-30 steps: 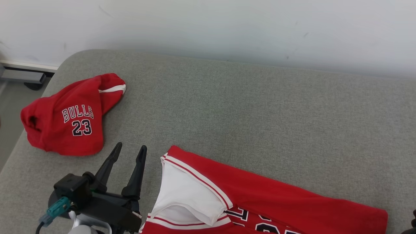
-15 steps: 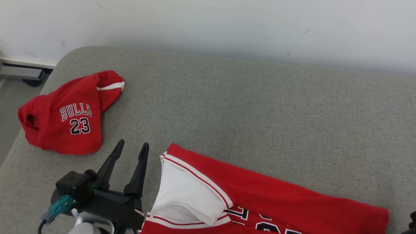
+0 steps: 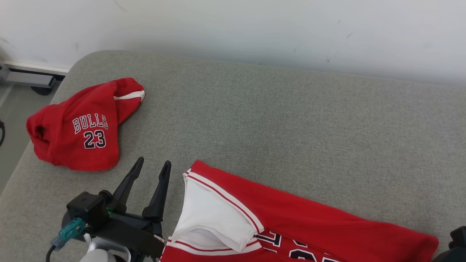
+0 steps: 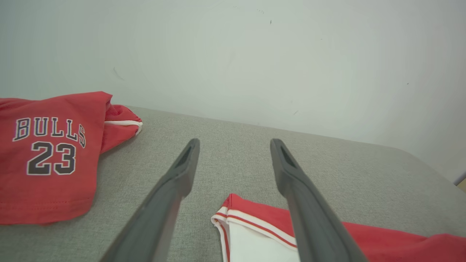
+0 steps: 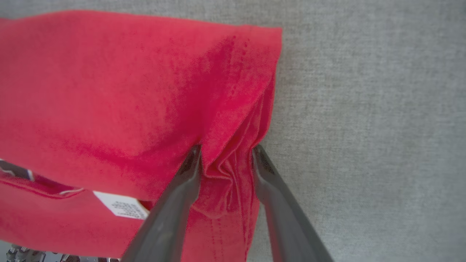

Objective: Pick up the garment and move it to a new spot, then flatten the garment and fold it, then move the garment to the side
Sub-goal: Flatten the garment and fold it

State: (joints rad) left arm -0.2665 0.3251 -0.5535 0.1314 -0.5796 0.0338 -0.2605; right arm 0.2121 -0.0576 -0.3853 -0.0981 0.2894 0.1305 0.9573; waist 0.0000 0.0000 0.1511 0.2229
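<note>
Change: the whole head view has slid slightly to the right, which is the camera turning and not the cloth moving; the right gripper (image 5: 226, 150) has drawn its fingers in from a wide spread, and more of its dark body now shows in the lower right corner of the head view
Right gripper: in the right wrist view its two dark fingers pinch a bunched ridge of red cloth at the corner of the red Bulls jersey (image 3: 309, 222), with a fingertip pressed against each side of the ridge
Left gripper: the left gripper (image 3: 153, 162) sits at the lower left of the head view with its fingers spread wide and nothing between them; it is just left of the jersey's white-trimmed edge and not touching it
Jersey: lies flat across the bottom of the head view, from lower centre to the lower right corner, with its white lining turned out at the left end; black lettering is cut off by the bottom edge
Label: a white tag (image 5: 122, 208) shows at the lower left of the right wrist view
Second garment: a folded red BULLS 23 piece (image 3: 83, 134) lies at the upper left of the head view, well apart from the jersey
Surface: grey fabric cushion (image 3: 291, 127) under both garments
Backdrop: white wall (image 3: 233, 25) across the top
</note>
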